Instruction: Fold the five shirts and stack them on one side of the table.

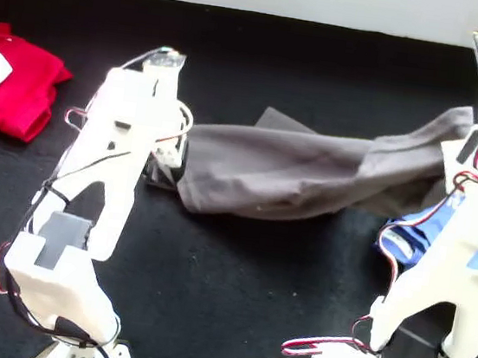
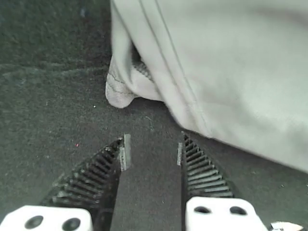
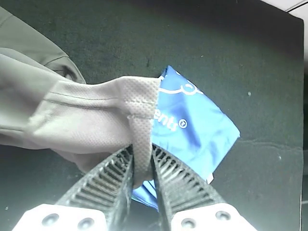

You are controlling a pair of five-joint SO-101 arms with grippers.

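Fabric of the crumpled grey mesh shirt [image 3: 86, 125] sits pinched in my right gripper [image 3: 142, 150]; my left gripper [image 2: 153, 147] hangs spread, empty, beside its hem.

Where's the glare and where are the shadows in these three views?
High view: the white arms glare against the black table; the grey shirt is evenly lit. Left wrist view: the grey shirt looks very pale, with dark shadow inside its fold. Right wrist view: the blue shirt is brightly lit, and a bright strip glares beyond the table's edge.
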